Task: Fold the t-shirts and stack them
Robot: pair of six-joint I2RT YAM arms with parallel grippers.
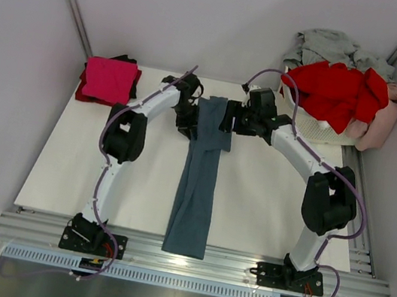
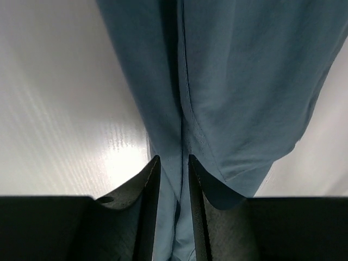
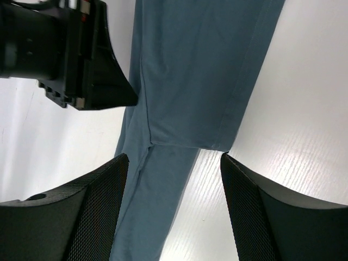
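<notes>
A slate blue-grey t-shirt point(image 1: 196, 186) lies folded into a long narrow strip down the middle of the table, its near end hanging over the front edge. My left gripper point(image 1: 190, 119) is at the strip's far left edge. In the left wrist view its jaws point(image 2: 173, 159) stand a narrow gap apart, and a loose fold of the blue cloth point(image 2: 244, 81) runs between them. My right gripper point(image 1: 230, 120) hovers at the strip's far right edge. It point(image 3: 174, 157) is wide open above the blue-grey shirt point(image 3: 201, 70) and holds nothing.
A folded magenta t-shirt point(image 1: 109, 78) tops a small stack at the back left. A white laundry basket point(image 1: 306, 122) at the back right holds red point(image 1: 337, 92), grey point(image 1: 330, 45) and pale pink point(image 1: 378, 125) shirts. Walls close in on both sides.
</notes>
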